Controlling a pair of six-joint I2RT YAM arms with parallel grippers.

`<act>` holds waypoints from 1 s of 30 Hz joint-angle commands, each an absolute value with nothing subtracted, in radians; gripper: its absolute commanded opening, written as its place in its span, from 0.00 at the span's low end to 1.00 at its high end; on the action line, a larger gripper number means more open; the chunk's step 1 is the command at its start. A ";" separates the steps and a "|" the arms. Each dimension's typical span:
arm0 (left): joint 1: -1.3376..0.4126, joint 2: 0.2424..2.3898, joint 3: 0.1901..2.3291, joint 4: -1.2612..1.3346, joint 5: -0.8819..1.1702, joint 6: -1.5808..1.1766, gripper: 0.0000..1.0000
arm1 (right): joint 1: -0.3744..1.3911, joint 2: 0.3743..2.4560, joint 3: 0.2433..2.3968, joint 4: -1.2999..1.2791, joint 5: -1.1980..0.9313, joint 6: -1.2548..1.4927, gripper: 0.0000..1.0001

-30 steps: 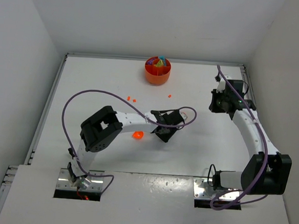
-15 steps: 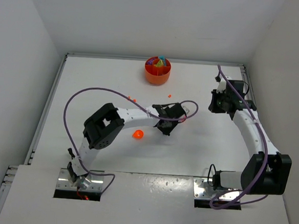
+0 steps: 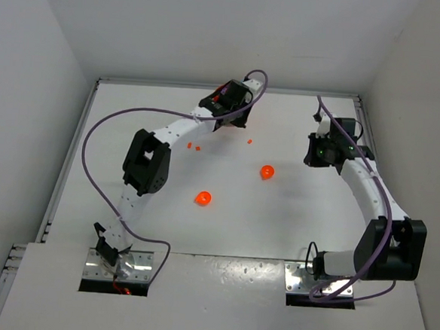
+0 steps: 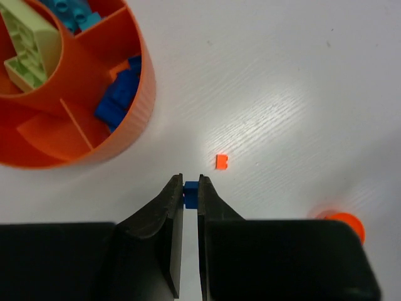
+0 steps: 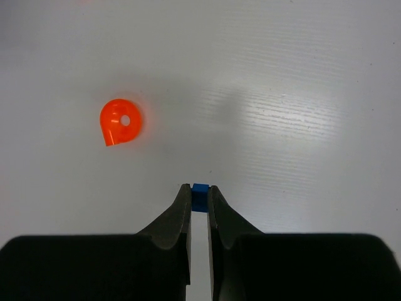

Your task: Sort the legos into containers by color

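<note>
Carrying is the step in hand. The left claw (image 4: 190, 189) is clamped on a small blue piece (image 4: 190, 185) and hangs just beside the orange dish (image 4: 143, 94), which stands near the middle of the far edge of the worktop (image 4: 282, 75). The dish is divided. The compartment nearest the claw holds blue bricks (image 4: 119, 97), and others hold cyan and pale green ones.

The next move, as judged, is to bring the claw over that blue compartment and then part the fingers (release low, so the piece does not bounce out).

The right claw (image 5: 199, 195) is likewise clamped on a second blue piece (image 5: 199, 189). It sits toward the right edge, well apart from the dish and near an orange rounded piece (image 5: 120, 121). A small orange square (image 4: 221, 162) lies loose near the dish.
</note>
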State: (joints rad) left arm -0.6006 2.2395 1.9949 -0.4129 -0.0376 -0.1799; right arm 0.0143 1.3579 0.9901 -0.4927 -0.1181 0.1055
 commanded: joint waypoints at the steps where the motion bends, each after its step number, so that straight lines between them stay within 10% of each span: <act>1: -0.612 2.269 2.065 -0.292 -0.017 -0.149 0.00 | 0.008 1.371 1.014 -0.457 -0.144 0.107 0.00; 30: -0.506 2.376 2.112 -0.002 -0.129 -0.127 0.06 | 0.008 1.382 0.983 -0.439 -0.153 0.107 0.00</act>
State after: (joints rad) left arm -0.5217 2.3615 2.0708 -0.0608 -0.1085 -0.1303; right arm 0.0143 1.3857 0.9890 -0.4721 -0.1402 0.1055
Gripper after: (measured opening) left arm 0.155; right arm 0.097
